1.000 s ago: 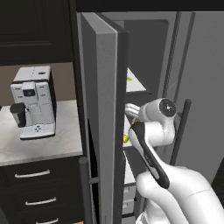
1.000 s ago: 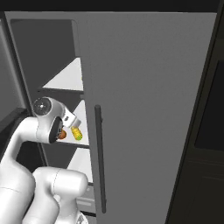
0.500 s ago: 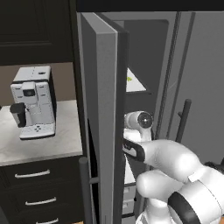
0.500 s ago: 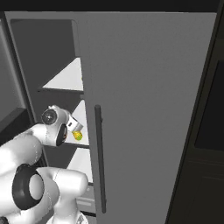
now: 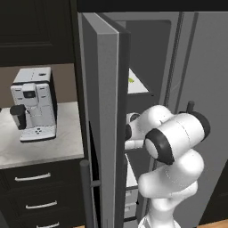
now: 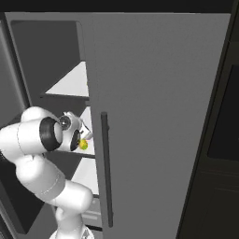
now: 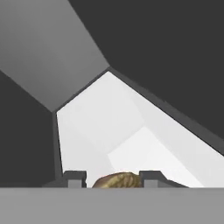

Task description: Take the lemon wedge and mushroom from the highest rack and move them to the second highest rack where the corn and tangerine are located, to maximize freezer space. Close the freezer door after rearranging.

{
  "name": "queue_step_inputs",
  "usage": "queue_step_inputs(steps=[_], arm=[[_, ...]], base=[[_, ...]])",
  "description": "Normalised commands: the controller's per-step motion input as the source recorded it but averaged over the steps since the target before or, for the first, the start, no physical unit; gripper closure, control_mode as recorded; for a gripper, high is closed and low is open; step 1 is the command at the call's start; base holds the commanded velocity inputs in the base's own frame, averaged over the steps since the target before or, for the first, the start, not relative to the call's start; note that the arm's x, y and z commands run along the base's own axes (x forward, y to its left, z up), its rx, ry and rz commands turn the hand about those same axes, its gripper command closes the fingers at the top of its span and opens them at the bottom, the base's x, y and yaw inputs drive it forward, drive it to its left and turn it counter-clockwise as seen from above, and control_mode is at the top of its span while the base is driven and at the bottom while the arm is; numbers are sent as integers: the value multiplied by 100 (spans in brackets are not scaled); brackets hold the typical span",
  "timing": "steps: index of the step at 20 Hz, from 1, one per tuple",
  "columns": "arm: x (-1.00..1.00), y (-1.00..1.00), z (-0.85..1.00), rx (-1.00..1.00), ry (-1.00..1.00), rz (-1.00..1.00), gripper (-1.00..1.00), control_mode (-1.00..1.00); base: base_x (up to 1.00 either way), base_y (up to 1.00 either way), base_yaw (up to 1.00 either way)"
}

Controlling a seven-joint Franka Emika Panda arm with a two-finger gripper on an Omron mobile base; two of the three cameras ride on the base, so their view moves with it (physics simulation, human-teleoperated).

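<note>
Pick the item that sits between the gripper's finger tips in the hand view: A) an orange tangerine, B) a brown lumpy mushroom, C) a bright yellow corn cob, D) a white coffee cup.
B: in the hand view a brown, lumpy mushroom shows between the two dark finger tips of the gripper, above a white rack.

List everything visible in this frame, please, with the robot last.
freezer door: one, grey, swung open
other door: one, grey, shut, dark bar handle
highest rack: one, white, top of freezer
second highest rack: one, white, just below
lemon wedge: one, yellow-green, on highest rack
yellow item: one, on second highest rack
mushroom: one, brown, between the fingertips
coffee machine: one, white-black, on counter
drawers: three, dark, under counter
gripper: one, dark, closed on mushroom
arm: one, white
</note>
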Motion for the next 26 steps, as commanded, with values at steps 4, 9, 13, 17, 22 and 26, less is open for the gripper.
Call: queue_step_inputs(steps=[4,9,13,17,22,26], arm=[[67,0,-31,7,6,-7,100,-100],[56,0,-45,2,0,-4,-100,-100],[25,0,-17,1,0,-3,-100,-100],[6,0,19,8,0,-2,-100,-100],[0,-8,70,13,0,0,-100,-100],[-24,-13,100,13,-6,0,-100,-100]], base=[[0,0,0],[0,0,0],[0,0,0],[0,0,0],[0,0,0],[0,0,0]])
